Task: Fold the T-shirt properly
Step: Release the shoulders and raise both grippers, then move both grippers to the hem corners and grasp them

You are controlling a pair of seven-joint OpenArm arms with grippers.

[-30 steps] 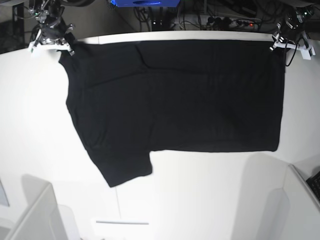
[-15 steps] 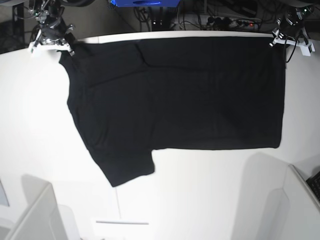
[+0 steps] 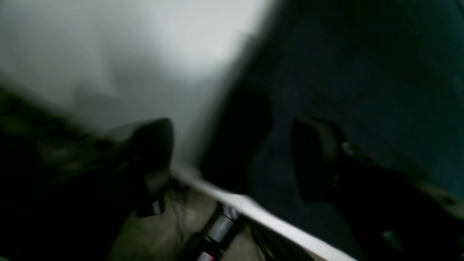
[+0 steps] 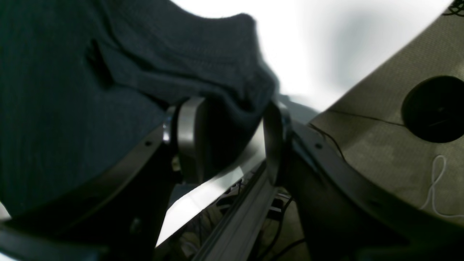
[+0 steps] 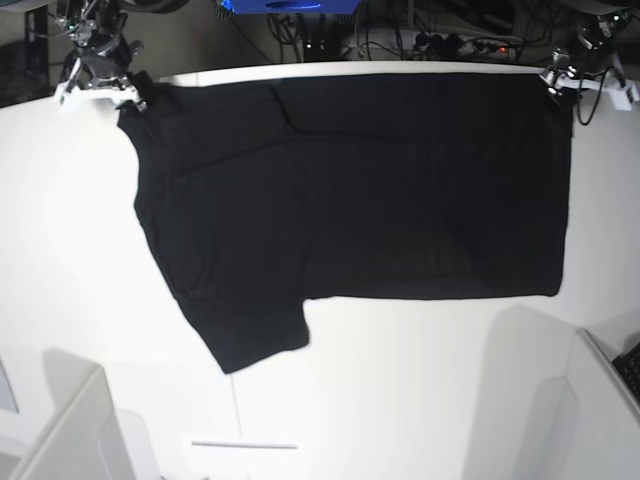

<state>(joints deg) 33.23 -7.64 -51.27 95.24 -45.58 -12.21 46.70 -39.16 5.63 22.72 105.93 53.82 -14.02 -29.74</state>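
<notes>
The black T-shirt (image 5: 350, 190) lies spread flat on the white table (image 5: 60, 250), plain side up, with one sleeve (image 5: 250, 335) pointing to the near side. My right gripper (image 5: 125, 88) is at the shirt's far left corner. In the right wrist view the right gripper (image 4: 232, 141) has its jaws apart, with a bulge of black cloth (image 4: 232, 98) between the fingers. My left gripper (image 5: 572, 82) is at the far right corner. In the blurred left wrist view the left gripper (image 3: 233, 152) is wide open over the table's edge, with the shirt (image 3: 362, 72) beside it.
The table's far edge (image 5: 400, 68) runs just behind the shirt, with cables and a blue device (image 5: 290, 8) beyond it. A white box (image 5: 60, 430) stands at the near left and a white panel (image 5: 600, 400) at the near right.
Both grippers have opened at the shirt's corners. The shirt has stayed flat and has barely moved.
</notes>
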